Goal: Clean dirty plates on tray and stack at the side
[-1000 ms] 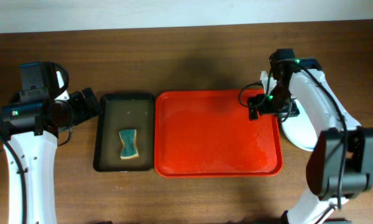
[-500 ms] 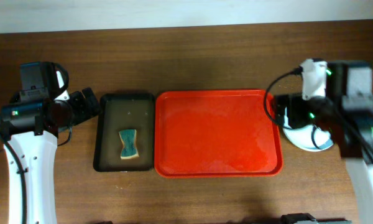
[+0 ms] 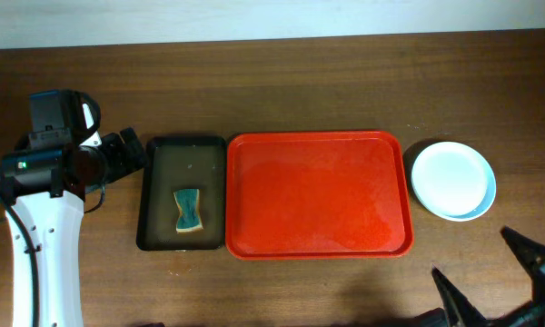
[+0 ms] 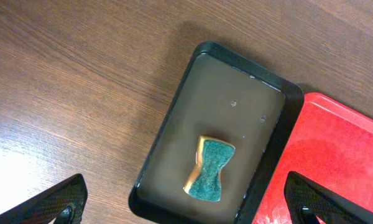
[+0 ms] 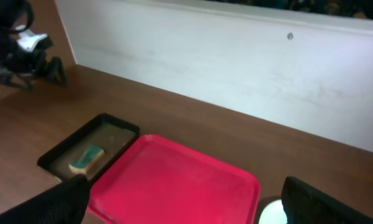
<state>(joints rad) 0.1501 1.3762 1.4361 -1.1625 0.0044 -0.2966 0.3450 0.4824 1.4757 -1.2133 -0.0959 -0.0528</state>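
Note:
The red tray (image 3: pixel 318 195) lies mid-table with nothing on it; it also shows in the left wrist view (image 4: pixel 342 162) and the right wrist view (image 5: pixel 174 180). The pale plates (image 3: pixel 452 179) sit stacked on the table just right of the tray, and no red smear shows on top. A sliver of them shows in the right wrist view (image 5: pixel 270 215). My right gripper (image 3: pixel 490 272) is open and empty at the front right, raised high (image 5: pixel 189 205). My left gripper (image 3: pixel 138 153) is open and empty at the far left, looking down on the dark tray (image 4: pixel 186 208).
A narrow dark green-black tray (image 3: pixel 159 195) with shallow water stands left of the red tray. A green-and-yellow sponge (image 3: pixel 189 210) lies in it, also seen from the left wrist (image 4: pixel 211 169) and right wrist (image 5: pixel 87 157). A white wall runs along the table's far edge.
My right arm has pulled back from the tray's right end and the plates to the front right corner. The plate stack is now uncovered. The left arm has not moved.

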